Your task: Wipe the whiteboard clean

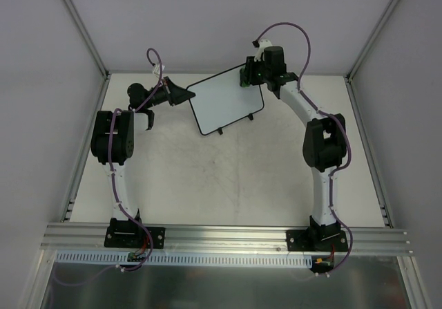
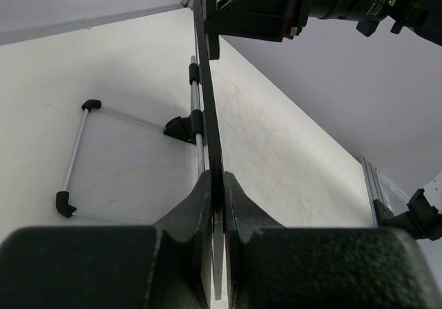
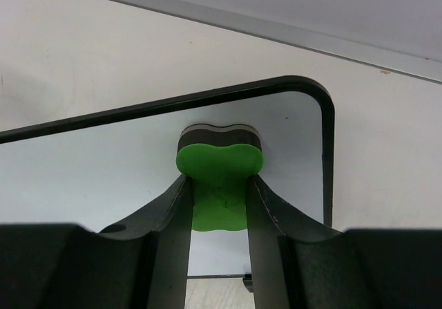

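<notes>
**Right claw.** The right claw (image 3: 219,188) is pinched on a green eraser (image 3: 219,158). The eraser's felt side lies against the whiteboard (image 3: 103,164), just inside a rounded corner of its black frame.

**Left claw.** The left claw (image 2: 216,195) is pressed together on the board's opposite edge, and the wrist view shows the frame edge-on between the fingers (image 2: 197,209). It acts as the steadying hold.

**Board.** From above, the board sits at the far middle of the table (image 1: 207,178), tilted, between the two arms. Its two small feet point toward the near side. Whether the feet touch the table cannot be told.

**Step in hand.** Wiping, with the eraser at the far right corner. No writing is visible on the board face in any view, though faint marks cannot be ruled out.

**Next move.** In my judgement, a sweep across the face toward the left claw is needed. It calls for even pressure into the board and a firm left hold, so the board does not pivot or slip.
</notes>
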`<state>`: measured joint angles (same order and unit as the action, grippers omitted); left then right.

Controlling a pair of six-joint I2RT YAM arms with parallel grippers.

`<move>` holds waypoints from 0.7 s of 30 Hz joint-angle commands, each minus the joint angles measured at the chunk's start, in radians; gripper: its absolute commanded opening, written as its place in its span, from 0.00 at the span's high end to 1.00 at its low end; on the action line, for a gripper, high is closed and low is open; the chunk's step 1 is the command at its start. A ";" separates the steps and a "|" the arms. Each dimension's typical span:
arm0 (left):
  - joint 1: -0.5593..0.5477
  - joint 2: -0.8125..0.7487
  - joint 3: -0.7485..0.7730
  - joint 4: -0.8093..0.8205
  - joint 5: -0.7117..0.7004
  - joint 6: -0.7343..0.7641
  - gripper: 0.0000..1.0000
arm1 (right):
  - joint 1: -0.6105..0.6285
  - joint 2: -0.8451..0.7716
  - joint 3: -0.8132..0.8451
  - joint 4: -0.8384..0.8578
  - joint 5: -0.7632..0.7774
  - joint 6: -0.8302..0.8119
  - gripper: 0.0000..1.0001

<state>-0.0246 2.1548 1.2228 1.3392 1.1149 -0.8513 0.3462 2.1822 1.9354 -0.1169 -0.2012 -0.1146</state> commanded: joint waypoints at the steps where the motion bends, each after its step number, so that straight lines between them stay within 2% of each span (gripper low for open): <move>1: -0.021 0.013 0.015 0.140 0.145 -0.043 1.00 | 0.030 -0.012 -0.013 -0.018 -0.009 -0.023 1.00; 13: -0.021 0.010 0.017 0.135 0.145 -0.040 1.00 | 0.043 -0.113 -0.280 0.032 0.031 -0.025 1.00; 21: -0.021 0.011 0.017 0.137 0.146 -0.040 1.00 | 0.028 -0.131 -0.306 0.069 0.029 -0.002 1.00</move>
<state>-0.0246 2.1548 1.2243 1.3346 1.1149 -0.8543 0.3809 2.1044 1.6184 -0.0975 -0.1829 -0.1326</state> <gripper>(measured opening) 0.043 0.358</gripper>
